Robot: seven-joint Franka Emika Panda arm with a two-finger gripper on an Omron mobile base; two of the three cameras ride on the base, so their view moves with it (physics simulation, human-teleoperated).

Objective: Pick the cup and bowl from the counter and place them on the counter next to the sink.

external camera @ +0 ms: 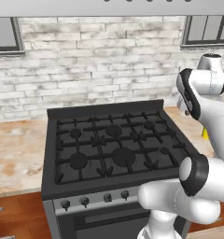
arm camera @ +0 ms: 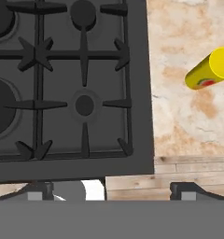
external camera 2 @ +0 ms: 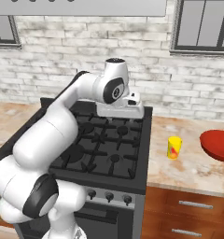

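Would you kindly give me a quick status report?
Pincer open, empty, above stove. Cup upright on counter, bowl beside it. Nothing blocking.

No legible text, brand, number or sign in any view. The small yellow cylindrical cup [external camera 2: 174, 147] on the beige marble counter [external camera 2: 188, 170], right of the black gas stove [external camera 2: 109, 144], bears a red-green mark, unreadable.
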